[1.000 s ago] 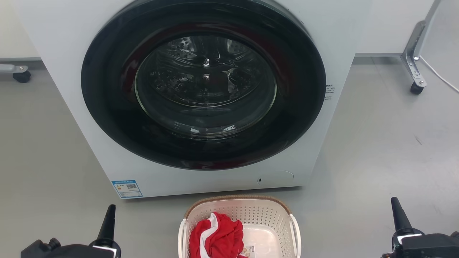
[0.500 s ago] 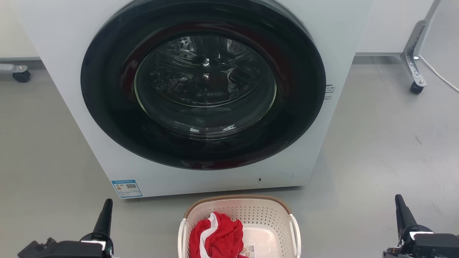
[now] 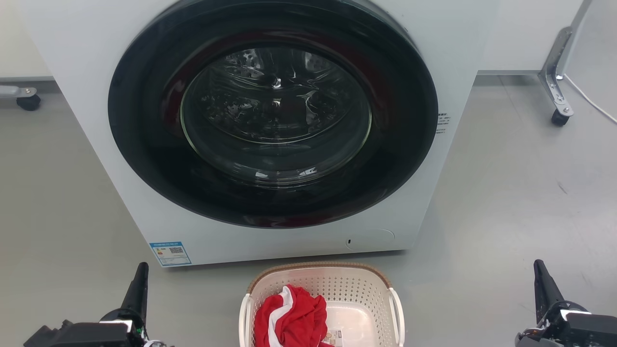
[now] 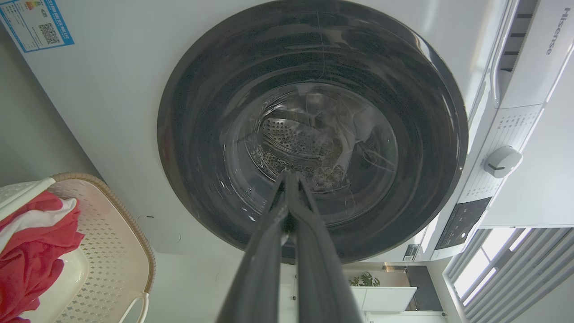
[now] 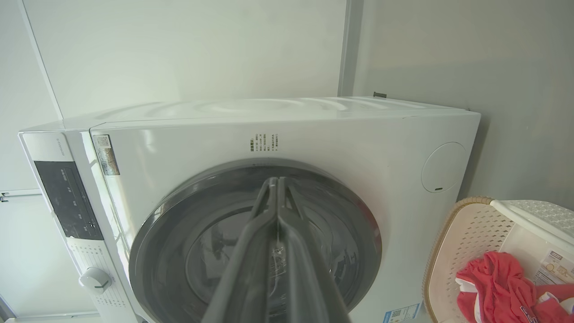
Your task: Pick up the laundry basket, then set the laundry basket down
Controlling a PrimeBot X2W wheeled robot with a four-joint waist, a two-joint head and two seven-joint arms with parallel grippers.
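Upright cream laundry basket (image 3: 356, 294), floor

The basket (image 3: 337, 284) runs off the bottom edge, the washer (image 3: 462, 48) off the top; the sticker (image 3: 170, 254) at lower left has print too small to read.

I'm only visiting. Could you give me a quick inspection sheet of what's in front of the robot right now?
Surface: grey floor.
Job's things: laundry basket on the floor, untouched.
Clutter: red and white cloth in the basket.
Grippers: left gripper and right gripper flank the basket, fingers shut, empty.
Cables: white cable, far right.
Surroundings: washing machine behind the basket, door shut; wheeled metal frame.
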